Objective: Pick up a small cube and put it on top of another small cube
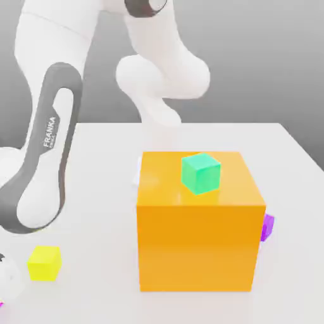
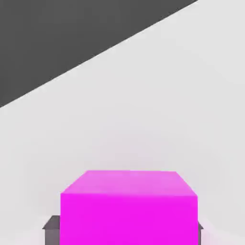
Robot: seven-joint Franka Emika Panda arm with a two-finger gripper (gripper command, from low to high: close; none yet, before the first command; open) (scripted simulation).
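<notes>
Gripper jaws are seen in the hand view clamped on the small cube — dark fingertips are pressed against its two opposite sides, low down. This bright magenta-pink cube is seen held up above the white worktop, with bare surface stretching away beyond it. In the exterior view, a big orange cube is set in the middle of the worktop, and a green cube is perched on its top face. A yellow small cube is placed toward the exterior view's left, well apart from the orange one — a violet-purple small cube is partly hidden behind its right edge.
</notes>
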